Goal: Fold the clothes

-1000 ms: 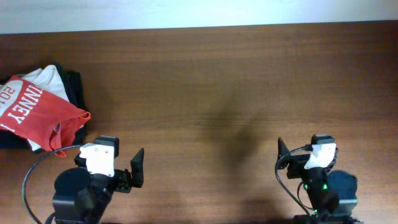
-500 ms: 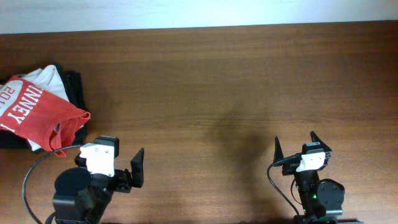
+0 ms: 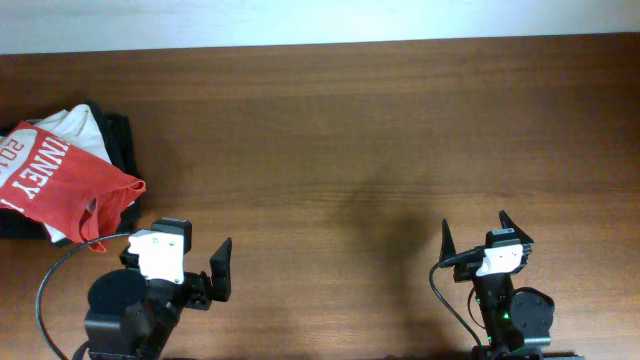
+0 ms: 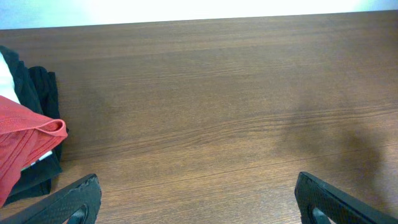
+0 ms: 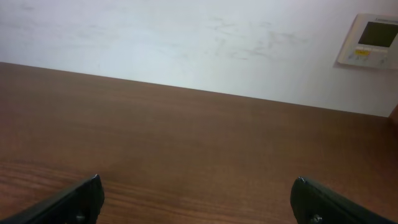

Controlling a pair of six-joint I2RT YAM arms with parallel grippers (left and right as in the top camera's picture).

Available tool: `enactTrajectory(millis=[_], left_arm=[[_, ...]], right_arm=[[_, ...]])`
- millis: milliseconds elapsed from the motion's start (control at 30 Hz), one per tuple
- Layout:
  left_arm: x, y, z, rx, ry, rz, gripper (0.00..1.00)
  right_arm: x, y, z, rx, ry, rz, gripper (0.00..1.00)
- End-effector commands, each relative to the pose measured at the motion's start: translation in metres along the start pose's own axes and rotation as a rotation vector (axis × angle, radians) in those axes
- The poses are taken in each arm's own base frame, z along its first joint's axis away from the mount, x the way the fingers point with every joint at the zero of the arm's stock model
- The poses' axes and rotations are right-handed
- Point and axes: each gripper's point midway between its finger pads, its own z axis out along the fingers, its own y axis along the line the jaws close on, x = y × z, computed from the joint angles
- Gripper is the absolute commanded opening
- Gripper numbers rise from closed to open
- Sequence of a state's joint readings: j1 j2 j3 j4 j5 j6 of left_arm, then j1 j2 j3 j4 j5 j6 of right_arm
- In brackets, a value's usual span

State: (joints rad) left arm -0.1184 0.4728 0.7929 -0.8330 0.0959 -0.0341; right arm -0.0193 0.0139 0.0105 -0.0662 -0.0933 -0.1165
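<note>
- Overhead: orange-red T-shirt lies bunched just ahead-left of my left gripper, the nearer one, jaws apart.
- My right gripper, also spread, sits well apart.

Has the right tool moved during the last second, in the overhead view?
Yes. The right tool shifted slightly toward the red shirt's side of the table, then stayed put for the last half second.
</note>
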Motion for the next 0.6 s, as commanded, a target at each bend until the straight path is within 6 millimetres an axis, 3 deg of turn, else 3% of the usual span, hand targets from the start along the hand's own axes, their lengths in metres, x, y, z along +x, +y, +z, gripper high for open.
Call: enactTrajectory(millis=[0,233,333,467,567], left_arm=[[0.0,0.001,0.0,-0.007,-0.004,-0.002,0.99],[0.0,0.001,-0.005,-0.007,-0.025,0.0,0.99],[0.022,0.012,-0.005,-0.068,-0.028,0.03,0.99],[0.061,0.018,0.022,-0.076,-0.111,0.034,0.99],[0.061,0.02,0.046,-0.072,-0.291,0.044,0.99]], right_arm=[[0.002,-0.004,0.0,0.023,0.003,-0.006,0.99],[0.002,-0.004,0.0,0.023,0.003,-0.006,0.99],[0.002,-0.004,0.0,0.023,0.003,-0.006,0.99],[0.002,-0.004,0.0,0.023,0.003,-0.006,0.99],[0.002,-0.004,0.0,0.023,0.003,-0.006,0.99]])
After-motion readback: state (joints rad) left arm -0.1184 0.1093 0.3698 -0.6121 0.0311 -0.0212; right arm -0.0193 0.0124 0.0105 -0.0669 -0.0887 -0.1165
